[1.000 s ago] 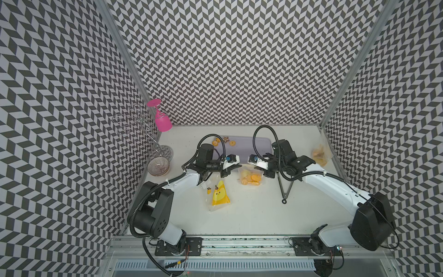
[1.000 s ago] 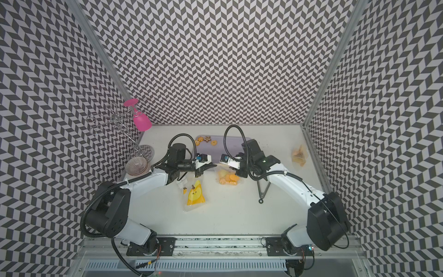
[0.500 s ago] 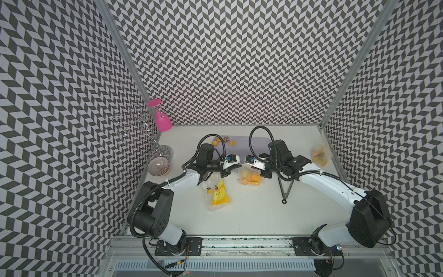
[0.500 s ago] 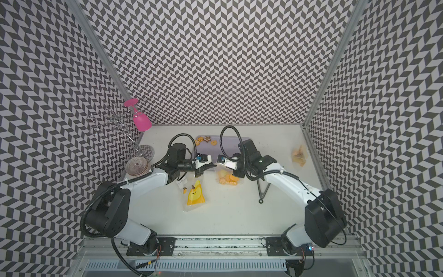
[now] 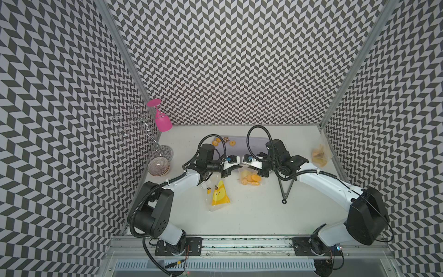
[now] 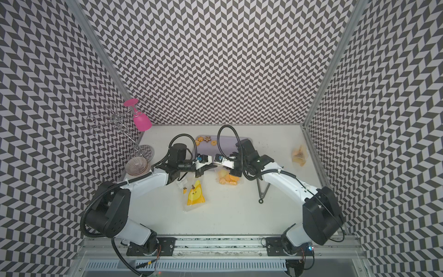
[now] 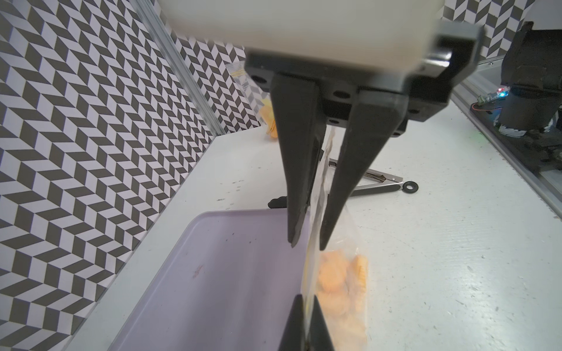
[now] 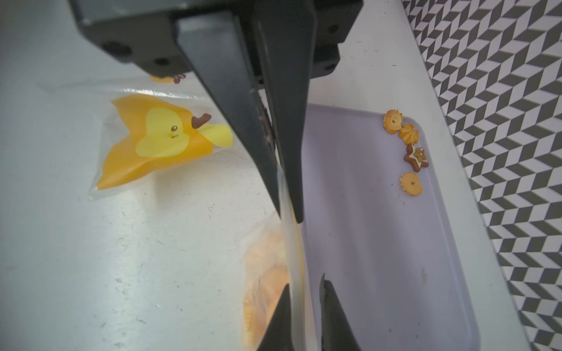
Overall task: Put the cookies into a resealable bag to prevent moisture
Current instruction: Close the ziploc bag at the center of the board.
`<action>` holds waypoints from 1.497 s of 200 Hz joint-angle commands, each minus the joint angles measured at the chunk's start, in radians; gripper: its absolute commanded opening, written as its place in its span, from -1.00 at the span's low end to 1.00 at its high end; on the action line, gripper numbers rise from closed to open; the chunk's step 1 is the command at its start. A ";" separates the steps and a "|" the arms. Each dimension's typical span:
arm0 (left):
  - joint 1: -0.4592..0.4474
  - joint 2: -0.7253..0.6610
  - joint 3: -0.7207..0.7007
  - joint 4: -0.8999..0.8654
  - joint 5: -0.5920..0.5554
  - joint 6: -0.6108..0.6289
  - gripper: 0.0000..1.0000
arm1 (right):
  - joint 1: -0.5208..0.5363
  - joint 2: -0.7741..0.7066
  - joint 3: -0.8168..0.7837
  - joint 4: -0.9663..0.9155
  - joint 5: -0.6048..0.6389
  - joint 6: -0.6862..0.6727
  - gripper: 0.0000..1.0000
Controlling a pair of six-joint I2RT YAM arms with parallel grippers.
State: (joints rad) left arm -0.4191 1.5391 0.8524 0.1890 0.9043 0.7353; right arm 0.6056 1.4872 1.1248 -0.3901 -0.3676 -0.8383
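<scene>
1. Pinching the top edge of the bag (image 7: 340,243): left hand (image 7: 305,244) and right hand (image 8: 287,209), both clamped on it.
2. Cookies (image 7: 333,275) heaped inside it, on the bench (image 5: 251,215) beside the tray (image 8: 380,258).
3. Four loose cookies (image 8: 416,157) lie in the tray's corner.

Left gripper (image 7: 307,300) and right gripper (image 7: 306,244) on one resealable bag (image 7: 354,240) edge.
We find both sets of jaws closed on the clear film. Orange cookies (image 7: 337,279) bunch inside, just beside a lavender tray (image 7: 213,273). Tongs (image 7: 377,182) lie beyond.

Four cookies (image 8: 416,157) in tray (image 8: 365,228) corner, filled bag (image 5: 250,178) before tray, tongs (image 5: 286,189) right of bag
</scene>
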 commanded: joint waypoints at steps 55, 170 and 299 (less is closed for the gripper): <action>-0.008 0.007 0.024 -0.016 0.038 0.026 -1.00 | 0.017 0.025 0.021 0.089 -0.055 0.008 -0.77; -0.008 0.002 0.024 -0.025 0.042 0.033 -1.00 | 0.047 0.046 0.034 0.123 -0.094 0.011 -0.76; -0.009 0.002 0.019 -0.023 0.052 0.042 -1.00 | 0.046 0.005 -0.019 0.169 -0.117 0.011 -1.00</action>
State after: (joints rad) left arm -0.4160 1.5391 0.8524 0.1852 0.9569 0.7532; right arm 0.6273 1.5154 1.1095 -0.3027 -0.4175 -0.8162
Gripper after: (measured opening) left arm 0.047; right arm 0.049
